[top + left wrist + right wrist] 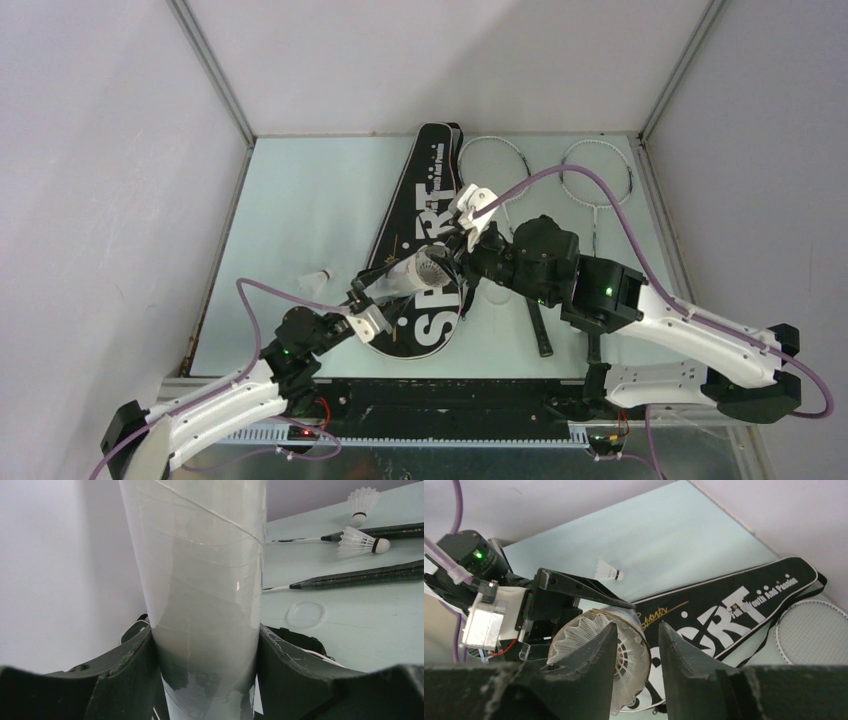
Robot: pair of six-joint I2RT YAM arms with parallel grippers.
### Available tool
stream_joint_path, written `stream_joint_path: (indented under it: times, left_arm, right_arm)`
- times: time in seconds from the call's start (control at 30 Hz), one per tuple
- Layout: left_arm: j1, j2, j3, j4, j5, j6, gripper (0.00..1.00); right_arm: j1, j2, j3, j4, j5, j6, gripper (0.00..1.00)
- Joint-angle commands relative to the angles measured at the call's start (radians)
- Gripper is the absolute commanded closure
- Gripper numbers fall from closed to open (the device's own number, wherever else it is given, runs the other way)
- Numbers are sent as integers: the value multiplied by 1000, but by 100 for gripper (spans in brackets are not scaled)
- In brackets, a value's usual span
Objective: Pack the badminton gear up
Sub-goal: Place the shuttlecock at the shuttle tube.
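The table (300,200) carries everything, and the biggest thing on it is the black bag (415,215). It lies flat in the middle, with its narrow end far from me and its wide end toward the arm bases. Right of it are the inner racket (492,165) and the outer racket (597,178), with their heads at the far edge and their handles toward me.

The tube (205,580) is not on the table. The left gripper (365,305) is clamped around it near one end and holds it above the wide part of the bag. In the top view its long axis runs from this gripper up and to the right, so the open mouth faces the right arm.

The right gripper (638,627) is just in front of that mouth. Its fingers stand apart and I see nothing pressed between them. A shuttlecock (579,635) sits in the mouth just behind them, with its feather skirt turned outward toward this gripper.

I judge that the step in hand is filling the tube. Two more shuttlecocks lie near the racket handles, the near shuttlecock (360,541) and the far shuttlecock (362,502), on the side of the right arm. A lone shuttlecock (322,276) lies left of the bag, closer to the left arm, which is occupied. A clear disc (306,614), maybe the cap, lies flat near the handles.
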Motion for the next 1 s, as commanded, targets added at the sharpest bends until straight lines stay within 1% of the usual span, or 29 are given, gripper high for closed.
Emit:
stream_joint_path:
  times: [0.0, 0.13, 0.23, 0.3, 0.33, 0.47, 0.5, 0.53, 0.57, 0.63, 0.8, 0.9, 0.97]
  left_arm:
    - [-4, 8, -1, -47, 22, -5, 48]
    - [-3, 7, -2, -48, 21, -5, 48]
    - [-5, 8, -1, -47, 22, -4, 48]
    - [-5, 9, -1, -47, 24, -4, 48]
    - [-4, 9, 0, -48, 24, -3, 48]
    - [-5, 9, -1, -50, 23, -4, 48]
    - [-4, 9, 0, -50, 24, -4, 48]
    - [-4, 9, -1, -50, 24, -3, 48]
    - [-3, 8, -1, -51, 25, -4, 48]
    - [-3, 7, 0, -52, 24, -4, 48]
    - [-4, 0, 2, -62, 29, -3, 48]
    - [-4, -9, 0, -66, 36, -1, 48]
    - [-4, -13, 0, -70, 38, -2, 48]
  right_arm:
    - [2, -13, 4, -23, -12, -11, 59]
    - [2, -29, 4, -10, -14, -11, 52]
    - [2, -55, 2, -2, -18, -11, 40]
    - [2, -72, 3, -2, -38, -34, 34]
    - [2, -82, 2, -4, -46, -52, 33]
    - [2, -103, 3, -17, -58, -61, 21]
    - [2, -105, 3, -27, -55, -60, 15]
    - [2, -108, 3, -32, -51, -54, 12]
    - [2, -110, 2, -47, -47, -50, 4]
    - [2, -115, 2, -70, -41, -41, 1]
    - [-5, -131, -19, -100, 7, -26, 1]
    - [-19, -123, -18, -125, 47, -19, 1]
    - [-36, -109, -18, -140, 48, -3, 1]
